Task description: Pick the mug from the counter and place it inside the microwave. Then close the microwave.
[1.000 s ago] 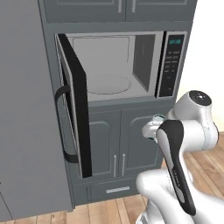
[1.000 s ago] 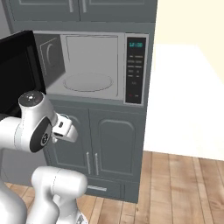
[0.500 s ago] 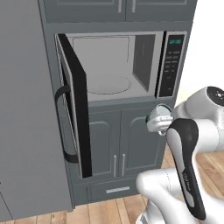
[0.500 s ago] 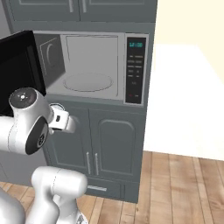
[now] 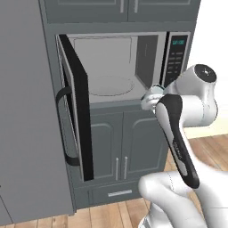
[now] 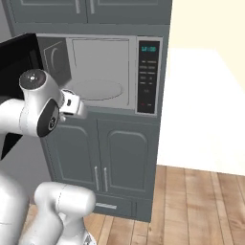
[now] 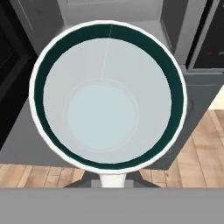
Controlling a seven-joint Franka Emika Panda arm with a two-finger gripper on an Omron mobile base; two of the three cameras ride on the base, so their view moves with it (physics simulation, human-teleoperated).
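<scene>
Nearest to the hand camera is the mug (image 7: 108,98), seen straight down its mouth: a pale grey inside, a dark teal band under a white rim, and its handle pointing toward the bottom of the hand view. The gripper (image 7: 112,178) is closed tight on the mug at that handle side, with the dark grey fingertips showing on either side of the handle. In the left base view the mug (image 5: 153,94) shows as a small pale shape at the end of the white arm (image 5: 178,138), held in the air just in front of the lower right corner of the microwave (image 5: 133,67) opening. In the right base view the hand (image 6: 72,105) sits at the same height as the microwave's floor, just before the left part of the opening.

Behind the mug, the microwave (image 6: 115,72) stands open. Its black door (image 5: 75,109) is swung out to the left, edge-on to the left base camera, with the curved dark handle (image 5: 60,127) on its outer face. The round glass plate (image 6: 93,89) lies bare on the floor of the cavity. The button panel (image 6: 149,76) with its teal display sits at the right of the opening.

Below the microwave are two dark grey cabinet doors (image 6: 112,153) with slim metal pulls, and a wood floor (image 6: 201,210) beyond.
</scene>
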